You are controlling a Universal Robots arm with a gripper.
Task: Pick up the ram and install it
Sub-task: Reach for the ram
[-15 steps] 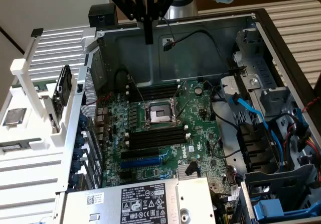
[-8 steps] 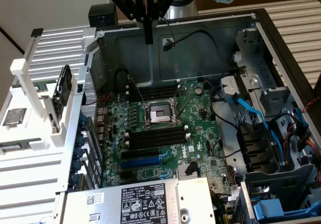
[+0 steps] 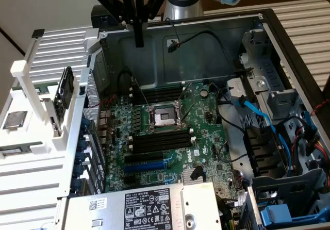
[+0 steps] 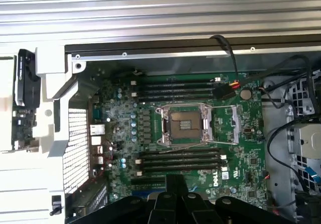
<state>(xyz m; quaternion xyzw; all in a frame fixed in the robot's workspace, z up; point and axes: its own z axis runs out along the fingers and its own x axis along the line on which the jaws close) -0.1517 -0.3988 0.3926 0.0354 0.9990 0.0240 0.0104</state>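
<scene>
Black gripper (image 3: 138, 43) closed tight on nothing, hanging above mobo (image 3: 206, 132). Cannot spot ram for sure. Prob. best: open wide, grip long edges, stay level.

I get soft, even room light. In the exterior view the white rack (image 3: 46, 152) runs bright, while the motherboard (image 3: 206, 137) sits shaded inside the computer case (image 3: 206, 49). In the wrist view the ribbed panel (image 4: 160, 13) glares pale, and the gripper (image 4: 175, 180) is a dark silhouette.
</scene>
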